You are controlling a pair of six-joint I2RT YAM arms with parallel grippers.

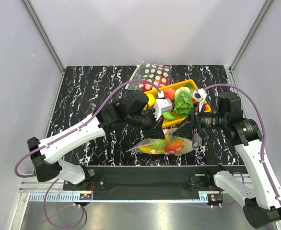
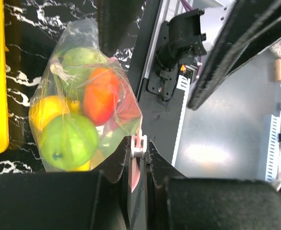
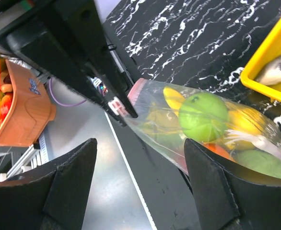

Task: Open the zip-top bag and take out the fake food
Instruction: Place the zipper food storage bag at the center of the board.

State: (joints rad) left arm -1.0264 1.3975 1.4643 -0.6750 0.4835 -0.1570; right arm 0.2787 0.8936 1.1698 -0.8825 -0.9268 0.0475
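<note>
The zip-top bag (image 1: 163, 145) is see-through with a pink zip strip and hangs from my left gripper near the table's front edge. The fake food (image 1: 174, 145) inside is green, yellow and orange-red fruits. In the left wrist view the bag (image 2: 83, 96) holds a green fruit (image 2: 68, 141) and an orange one (image 2: 101, 96). My left gripper (image 1: 158, 128) is shut on the bag's white zip slider (image 2: 139, 146) at one corner. My right gripper (image 1: 192, 130) is open at the bag's right end. In the right wrist view the bag (image 3: 203, 124) is beyond my right gripper's (image 3: 140, 139) wide-open jaws, apart from both fingers.
A yellow tray (image 1: 191, 85) with more toy food, including a green lettuce (image 1: 182, 100), stands just behind the bag. A polka-dot bag (image 1: 155, 74) lies at the back. The black front rail (image 1: 145, 179) runs below the bag. An orange basket (image 3: 20, 110) sits off the table.
</note>
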